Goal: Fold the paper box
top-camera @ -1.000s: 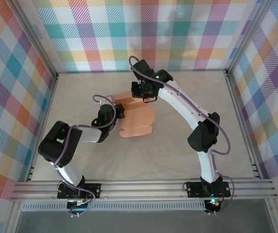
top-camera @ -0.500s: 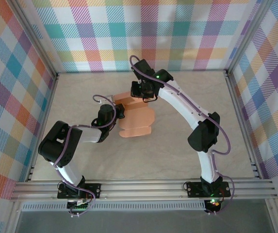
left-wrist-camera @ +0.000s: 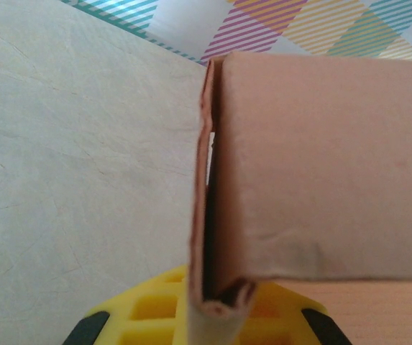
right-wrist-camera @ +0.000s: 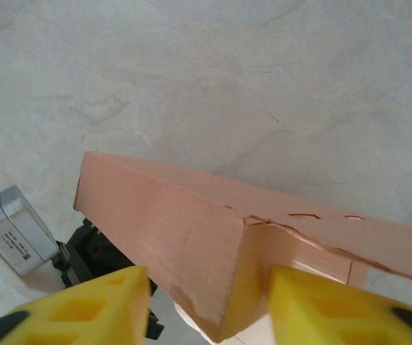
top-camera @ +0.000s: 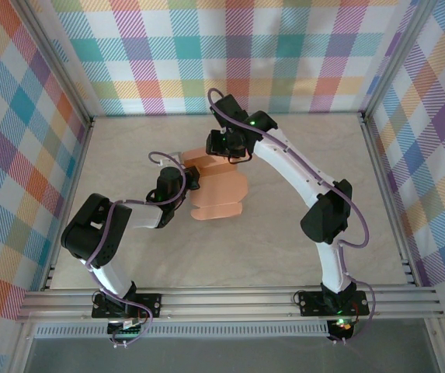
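The paper box (top-camera: pixel 216 193) is salmon-orange card, partly folded, lying mid-table between both arms. My left gripper (top-camera: pixel 192 180) comes in from the left and is shut on a doubled side wall of the paper box (left-wrist-camera: pixel 321 165). That wall's folded edge is pinched at my left gripper (left-wrist-camera: pixel 216 305). My right gripper (top-camera: pixel 227 158) hangs over the box's far end. In the right wrist view a corner of the paper box (right-wrist-camera: pixel 191 237) sits between the yellow fingers (right-wrist-camera: pixel 90 309) of my right gripper (right-wrist-camera: pixel 209 309), which is open, with a gap on the left side.
The pale marbled table (top-camera: pixel 300 148) spreads out around the box. Metal frame rails (top-camera: pixel 230 299) run along the near edge, and checked walls (top-camera: pixel 20 155) close in the sides and back. A grey block on the left arm (right-wrist-camera: pixel 15 230) lies just beyond the box.
The right gripper's jaws have spread apart and let go of the box corner. The box stayed in the same place. The left gripper keeps its pinch.
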You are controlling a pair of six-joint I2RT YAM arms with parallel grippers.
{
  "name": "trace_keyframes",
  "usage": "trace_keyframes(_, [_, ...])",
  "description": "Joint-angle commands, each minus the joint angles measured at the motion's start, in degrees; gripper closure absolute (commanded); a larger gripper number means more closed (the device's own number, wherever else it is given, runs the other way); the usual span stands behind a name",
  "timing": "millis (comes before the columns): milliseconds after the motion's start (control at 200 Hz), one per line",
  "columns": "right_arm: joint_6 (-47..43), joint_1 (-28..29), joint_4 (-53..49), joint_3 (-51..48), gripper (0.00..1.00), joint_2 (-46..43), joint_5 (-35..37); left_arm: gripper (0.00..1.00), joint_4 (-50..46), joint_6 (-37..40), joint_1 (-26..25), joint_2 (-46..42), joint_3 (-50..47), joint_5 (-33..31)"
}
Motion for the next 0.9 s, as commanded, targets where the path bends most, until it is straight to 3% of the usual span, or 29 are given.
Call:
trace_keyframes(0, [-1.9, -0.1, 1.9, -0.8, 0.44, -2.6, -1.4, 1.0, -0.9, -1.6, -0.3, -0.5, 1.3, 0.8])
trace_keyframes(170, [-4.8, -0.5, 10.4, -10.2, 0.21, -10.9, -6.8, 1.0, -9.3, -5.0, 0.2, -1.0, 3.8, 0.4])
trace_keyframes(335, [-7.9, -1.9, 19.7, -22.5, 0.17, -21.9, -7.3, 1.0, -13.9, -6.2, 0.8, -1.5, 5.5, 1.6])
trace_keyframes(450, [-9.6, -6.5, 26.0, -33.1, 0.16, -30.5, -7.0, 1.0, -21.5, -5.6, 1.3, -1.9, 9.2, 4.8])
trace_keyframes(700, [-3.5, -25.2, 31.6, -47.7, 0.29, -36.1, -23.9, 1.0, -29.5, -0.9, 2.1, -4.5, 12.4, 17.4])
trace_keyframes(895, [-4.6, -28.3, 34.8, -48.7, 0.42, -31.6, -35.2, 1.0, -29.6, -1.0, 2.1, -4.7, 12.5, 21.8])
